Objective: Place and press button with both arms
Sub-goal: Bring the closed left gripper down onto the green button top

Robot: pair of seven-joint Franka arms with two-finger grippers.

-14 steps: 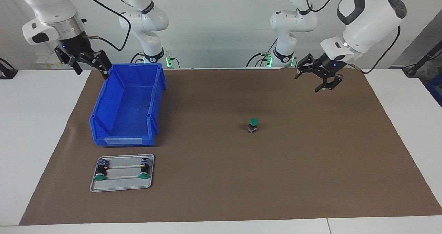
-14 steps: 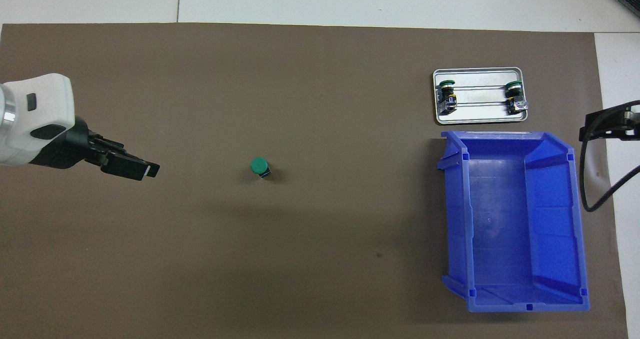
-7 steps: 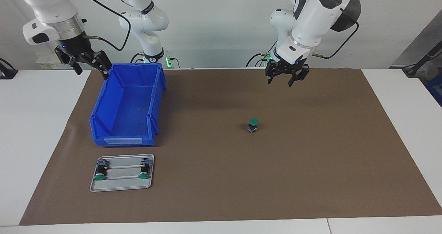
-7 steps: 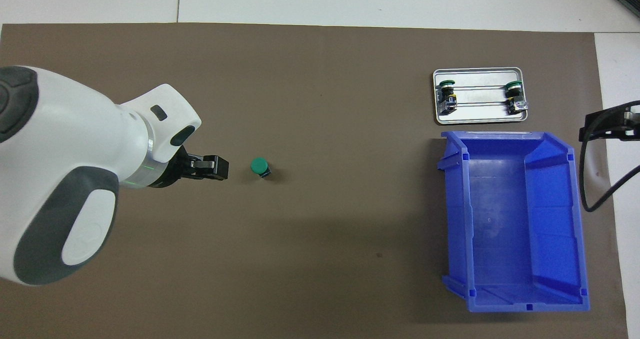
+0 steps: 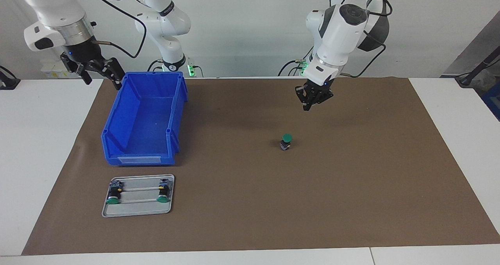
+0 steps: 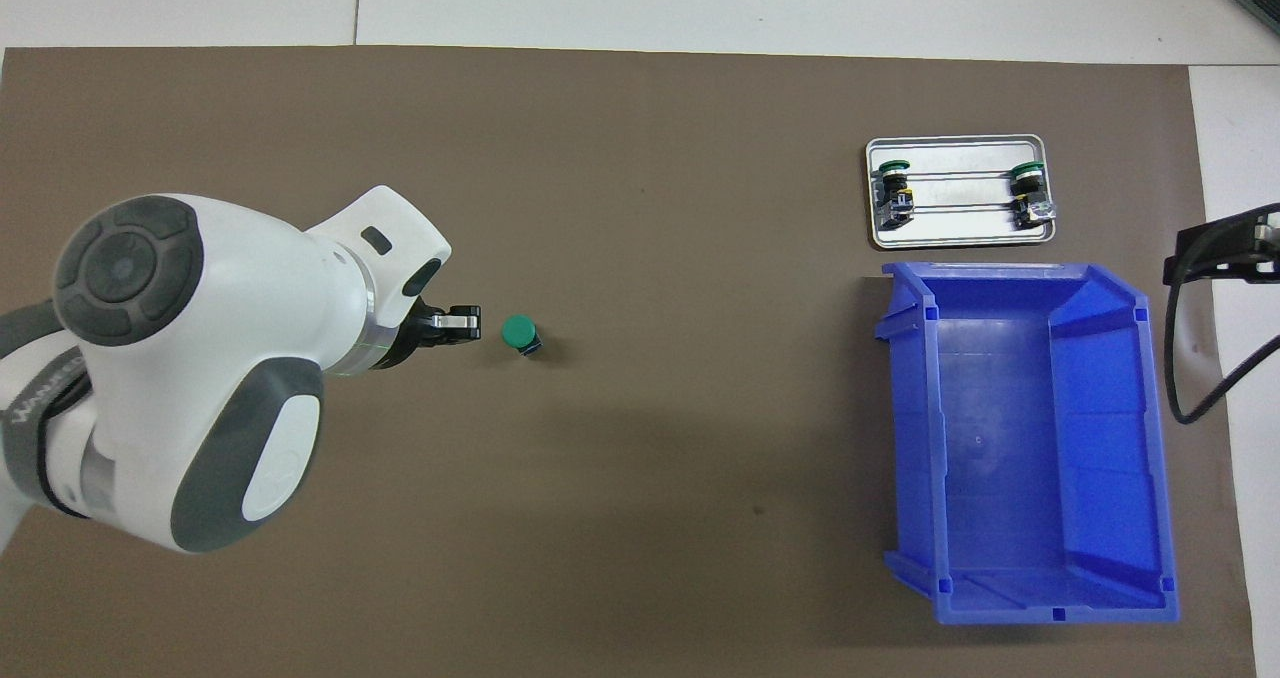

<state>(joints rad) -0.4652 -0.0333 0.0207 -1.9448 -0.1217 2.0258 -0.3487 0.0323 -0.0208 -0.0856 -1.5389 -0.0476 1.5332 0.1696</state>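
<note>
A button [image 5: 286, 141] [image 6: 520, 334] with a green cap stands upright on the brown mat, alone near the middle. My left gripper [image 5: 308, 106] [image 6: 468, 322] hangs in the air over the mat beside the button, toward the left arm's end, shut with nothing in it and well above the cap. My right gripper [image 5: 100, 74] waits open in the air by the blue bin's corner at the right arm's end; in the overhead view only its edge [image 6: 1215, 255] shows.
A blue bin [image 5: 145, 118] [image 6: 1030, 438] stands empty at the right arm's end. Farther from the robots, a small metal tray [image 5: 137, 209] [image 6: 957, 242] holds two more green-capped buttons lying on their sides.
My left arm has swung in from its end of the table toward the button and come lower, and its gripper has gone from open to shut. The right arm has barely moved.
</note>
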